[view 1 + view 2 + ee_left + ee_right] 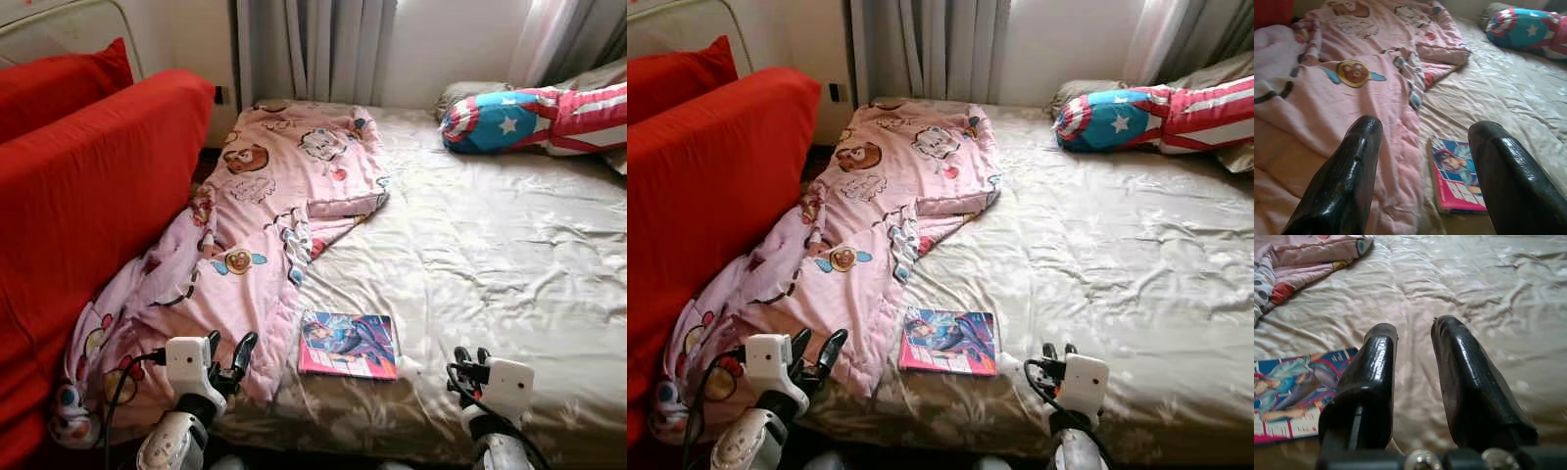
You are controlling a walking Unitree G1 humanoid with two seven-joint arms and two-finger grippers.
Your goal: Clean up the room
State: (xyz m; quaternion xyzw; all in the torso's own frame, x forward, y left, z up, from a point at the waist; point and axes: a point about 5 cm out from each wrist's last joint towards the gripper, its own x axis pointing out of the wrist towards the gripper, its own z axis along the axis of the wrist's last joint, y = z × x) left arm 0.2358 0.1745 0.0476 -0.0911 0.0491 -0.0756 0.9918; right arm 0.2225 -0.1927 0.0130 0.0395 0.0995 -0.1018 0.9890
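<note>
Now both claws, left claw (227, 354) and right claw (470, 358), hover open (empty) beside the book (349, 345).

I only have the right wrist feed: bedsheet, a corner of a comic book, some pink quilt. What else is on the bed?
Observer: A star-and-stripes pillow lies at the far right of the bed.
Operator: And off the bed?
Observer: A red sofa stands along its left side; the pink quilt spills down between them.
Operator: Where's my left gripper?
Observer: The left gripper is open, over the quilt's near edge, left of the comic book.
</note>
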